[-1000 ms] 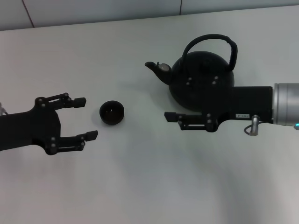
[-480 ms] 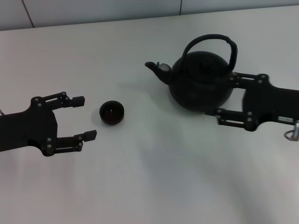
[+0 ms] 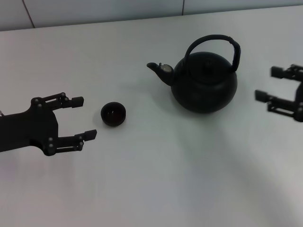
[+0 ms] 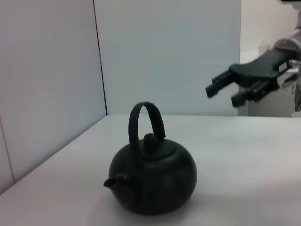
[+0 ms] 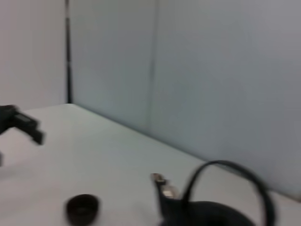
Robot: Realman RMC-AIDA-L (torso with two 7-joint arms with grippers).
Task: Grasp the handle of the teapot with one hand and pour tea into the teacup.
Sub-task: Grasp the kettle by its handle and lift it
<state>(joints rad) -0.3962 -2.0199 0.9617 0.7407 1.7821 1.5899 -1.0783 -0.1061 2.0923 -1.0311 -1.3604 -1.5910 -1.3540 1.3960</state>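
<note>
Teapot (image 3: 203, 82) between open left end effector (image 3: 81, 118) and open right end effector (image 3: 273, 83), both apart.

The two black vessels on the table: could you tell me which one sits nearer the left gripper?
The small handleless teacup, just off the open left gripper; the teapot stands farther away.

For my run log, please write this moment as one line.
teapot: upright on table, ungrasped | teacup: beside spout | left gripper: open near teacup | right gripper: open, apart from teapot
</note>
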